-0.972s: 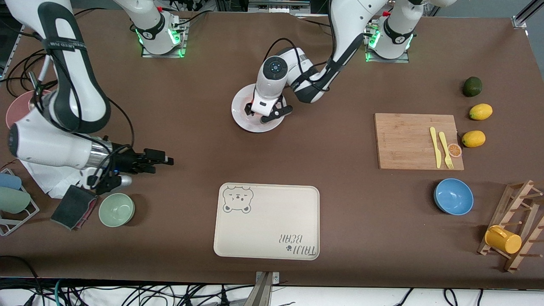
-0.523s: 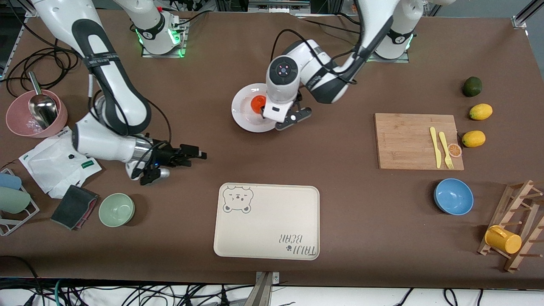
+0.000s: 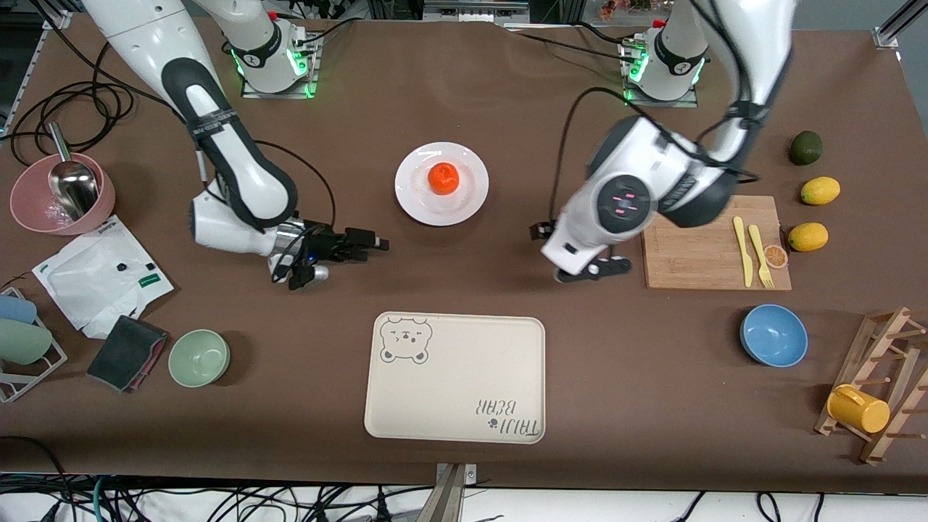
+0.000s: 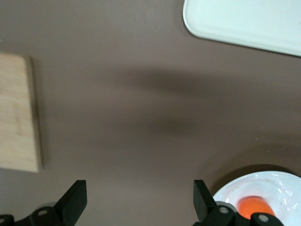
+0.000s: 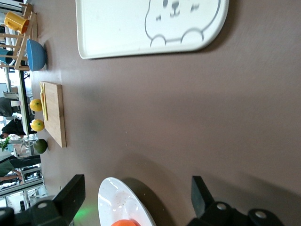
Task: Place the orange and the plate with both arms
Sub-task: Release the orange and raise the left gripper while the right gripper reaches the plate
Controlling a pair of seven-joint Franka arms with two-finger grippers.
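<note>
The orange sits in the middle of the white plate, which lies on the table between the two arm bases. My left gripper is open and empty, over bare table between the plate and the cutting board. My right gripper is open and empty, low over the table beside the plate, toward the right arm's end. In the right wrist view the plate and orange lie between the open fingers of the right gripper. The left wrist view shows the left gripper open over bare table, the plate and orange beside it.
A cream bear-printed tray lies nearer the front camera. A wooden cutting board with yellow cutlery, two lemons and a blue bowl are toward the left arm's end. A green bowl and pink bowl are toward the right arm's end.
The left gripper has let go of the orange on the plate and moved away toward the cutting board. The right gripper has moved closer to the plate.
</note>
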